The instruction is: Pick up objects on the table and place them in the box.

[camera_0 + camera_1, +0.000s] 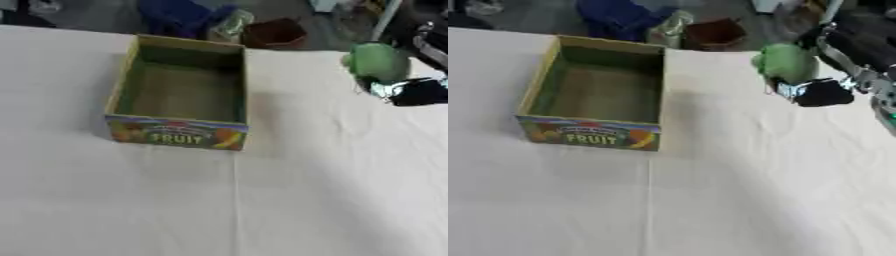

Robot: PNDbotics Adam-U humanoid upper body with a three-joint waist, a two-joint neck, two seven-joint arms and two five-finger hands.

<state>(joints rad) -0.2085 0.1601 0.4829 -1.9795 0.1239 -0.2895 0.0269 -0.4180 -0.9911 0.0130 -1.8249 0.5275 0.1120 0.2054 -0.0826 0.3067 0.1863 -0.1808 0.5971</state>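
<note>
Right hand (820, 92): black and silver, blurred; fingers against the round green object (785, 62), holding it.
Green object: blurred, kind unclear.
Right arm (859, 52): cut off at right edge.
Cardboard box (592, 95) label: only "FRUIT" readable.

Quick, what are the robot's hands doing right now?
Right hand: holding the green object.
Left hand: not in view.

table (131, 200): white cloth, creased | floor (96, 15): grey | beyond (blurred): blue shape (179, 15), brown container (273, 33)
</note>
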